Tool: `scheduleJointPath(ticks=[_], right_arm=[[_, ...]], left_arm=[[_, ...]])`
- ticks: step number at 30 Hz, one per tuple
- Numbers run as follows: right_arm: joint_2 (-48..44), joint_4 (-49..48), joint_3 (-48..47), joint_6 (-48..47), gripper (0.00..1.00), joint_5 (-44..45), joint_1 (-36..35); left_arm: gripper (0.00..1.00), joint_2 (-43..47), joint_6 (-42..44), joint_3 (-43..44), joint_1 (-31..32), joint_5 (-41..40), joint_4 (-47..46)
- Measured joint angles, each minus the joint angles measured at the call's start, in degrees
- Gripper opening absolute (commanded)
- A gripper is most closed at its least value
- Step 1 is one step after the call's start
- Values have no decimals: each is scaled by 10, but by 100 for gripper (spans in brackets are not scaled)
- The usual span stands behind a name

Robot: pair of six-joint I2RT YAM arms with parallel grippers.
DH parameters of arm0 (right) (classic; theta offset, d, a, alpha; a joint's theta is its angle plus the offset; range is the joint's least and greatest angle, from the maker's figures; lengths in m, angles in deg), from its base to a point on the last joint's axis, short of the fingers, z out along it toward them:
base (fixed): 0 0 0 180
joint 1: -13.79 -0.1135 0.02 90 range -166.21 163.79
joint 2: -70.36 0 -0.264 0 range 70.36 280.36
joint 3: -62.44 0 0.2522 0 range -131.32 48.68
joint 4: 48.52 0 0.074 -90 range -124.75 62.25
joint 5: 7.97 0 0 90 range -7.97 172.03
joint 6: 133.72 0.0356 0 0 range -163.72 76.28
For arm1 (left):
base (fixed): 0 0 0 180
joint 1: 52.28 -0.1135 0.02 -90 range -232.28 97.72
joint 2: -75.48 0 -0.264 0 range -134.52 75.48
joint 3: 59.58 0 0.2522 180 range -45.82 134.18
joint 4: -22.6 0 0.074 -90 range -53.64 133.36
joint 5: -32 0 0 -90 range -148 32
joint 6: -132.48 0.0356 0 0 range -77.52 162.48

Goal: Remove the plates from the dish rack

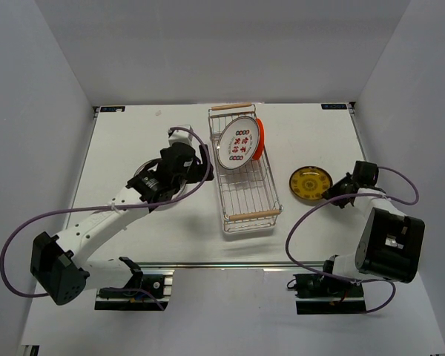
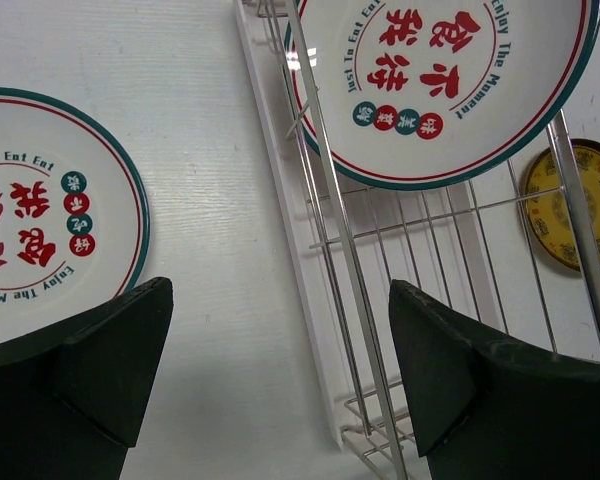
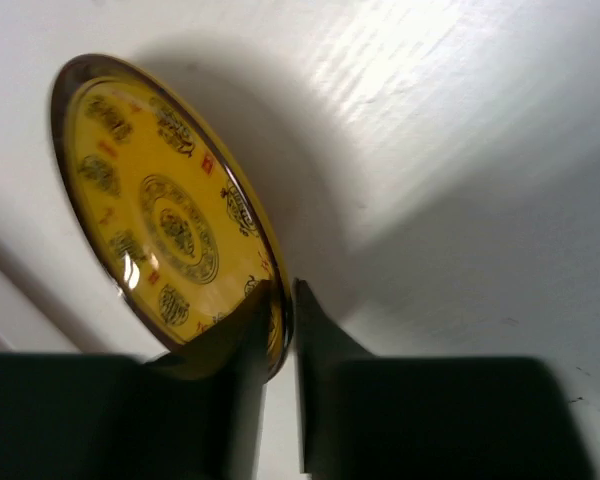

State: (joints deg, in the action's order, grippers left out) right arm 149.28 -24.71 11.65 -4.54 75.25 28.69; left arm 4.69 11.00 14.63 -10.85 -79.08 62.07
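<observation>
The dish rack (image 1: 246,194) stands mid-table. In its far end a white plate with green rim and red marks (image 1: 235,142) leans upright against an orange-red plate (image 1: 260,140). My left gripper (image 1: 201,167) is open and empty just left of the rack. In the left wrist view (image 2: 280,300) its jaws straddle the rack's left wire wall (image 2: 332,230), with that plate (image 2: 440,80) ahead. A matching plate (image 2: 40,200) lies on the table under the left arm (image 1: 143,180). My right gripper (image 3: 285,300) is shut on the rim of the yellow-brown patterned plate (image 3: 160,210), right of the rack (image 1: 310,183).
The rack's near half holds no plates, and its wooden handle (image 1: 252,216) spans the near end. White walls enclose the table on three sides. Purple cables loop from both arms. The yellow plate also shows past the rack in the left wrist view (image 2: 575,205).
</observation>
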Motion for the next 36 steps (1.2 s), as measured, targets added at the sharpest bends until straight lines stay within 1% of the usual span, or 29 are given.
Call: scheduleJointPath(ticks=[1, 2, 4, 9, 10, 11, 14, 18, 21, 24, 26, 30, 36], right_arm=[[5, 0, 2, -5, 35, 2, 3], [11, 1, 5, -4, 47, 3, 6], [17, 3, 12, -6, 50, -5, 14], [6, 9, 12, -18, 67, -8, 24], [2, 15, 11, -21, 79, -6, 24], [-3, 28, 9, -21, 89, -7, 24], [-39, 67, 4, -34, 89, 13, 22], [-130, 130, 3, -50, 89, 46, 12], [-203, 176, -15, -70, 89, 69, -10], [-242, 193, -32, -92, 89, 80, -40], [-249, 201, -36, -103, 89, 84, -66], [-227, 211, -36, -114, 89, 88, -129], [-159, 196, -34, -114, 89, 89, -278]], left_arm=[[98, 2, 0, 0, 0, -2, 2], [98, 3, 0, 0, 0, -4, 4], [98, 5, 0, -1, 0, -6, 9], [98, 14, 0, -13, 0, -9, 15], [98, 18, 0, -17, 0, -9, 15], [98, 21, -1, -20, 0, -10, 18], [98, 34, -5, -28, 0, -17, 29], [98, 54, -9, -32, 0, -29, 38], [98, 68, -13, -35, 0, -42, 43], [98, 75, -15, -35, 0, -55, 45], [98, 76, -16, -34, 0, -68, 52], [98, 76, -20, -30, 0, -94, 70], [98, 85, -33, -23, 0, -120, 90]])
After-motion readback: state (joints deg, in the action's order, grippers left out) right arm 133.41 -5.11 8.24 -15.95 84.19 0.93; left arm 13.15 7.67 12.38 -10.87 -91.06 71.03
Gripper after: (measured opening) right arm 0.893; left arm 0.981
